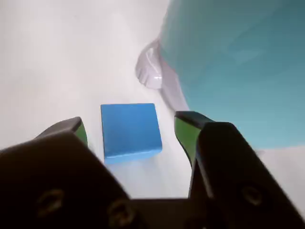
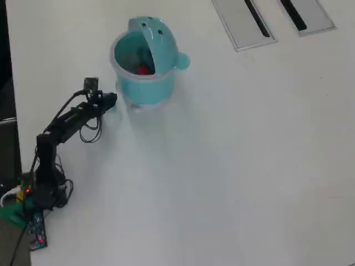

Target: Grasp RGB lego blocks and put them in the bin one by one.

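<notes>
In the wrist view the gripper (image 1: pixel 131 131) stands partly open, gripping nothing; the blue block (image 1: pixel 129 129) sits on the table (image 1: pixel 57 62) between its jaws. The bin (image 1: pixel 238 62) rises at two o'clock; overhead, a red block (image 2: pixel 144 70) lies inside.

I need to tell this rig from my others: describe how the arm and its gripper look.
The arm is slim and black, with loose black cables looping beside it and a small camera module near the wrist. At its base sit a green part, a circuit board and red indicator lights. In the wrist view the gripper has chunky black jaws with visible screw holes and green pads on their inner faces.
</notes>
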`<state>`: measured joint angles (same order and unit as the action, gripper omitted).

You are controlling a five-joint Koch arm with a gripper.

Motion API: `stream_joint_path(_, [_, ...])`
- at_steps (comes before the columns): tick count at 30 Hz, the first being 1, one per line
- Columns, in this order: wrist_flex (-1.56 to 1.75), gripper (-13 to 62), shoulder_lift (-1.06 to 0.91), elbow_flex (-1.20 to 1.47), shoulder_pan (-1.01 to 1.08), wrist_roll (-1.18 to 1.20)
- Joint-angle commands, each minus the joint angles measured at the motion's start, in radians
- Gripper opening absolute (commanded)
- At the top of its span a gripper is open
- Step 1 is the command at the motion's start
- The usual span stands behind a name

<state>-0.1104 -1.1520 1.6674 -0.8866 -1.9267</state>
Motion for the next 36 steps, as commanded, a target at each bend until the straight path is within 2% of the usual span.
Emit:
stream_joint_path(1, [0.012, 33.1, -0.017, -0.101, 0.012, -0.005])
stream_joint_path(22, [-0.008, 32.9, 0.086, -0.158, 0.037, 0.002])
stream_joint_path(26, [-0.017, 28.7, 0.107, -0.199, 0.034, 0.005])
stream_joint_path(28, [-0.035, 24.2, 0.101, -0.192, 0.034, 0.006])
stream_joint_path(33, [-0.034, 20.8, 0.077, -0.167, 0.034, 0.015])
stream_joint_path(36, [-0.029, 13.3, 0.023, -0.114, 0.032, 0.043])
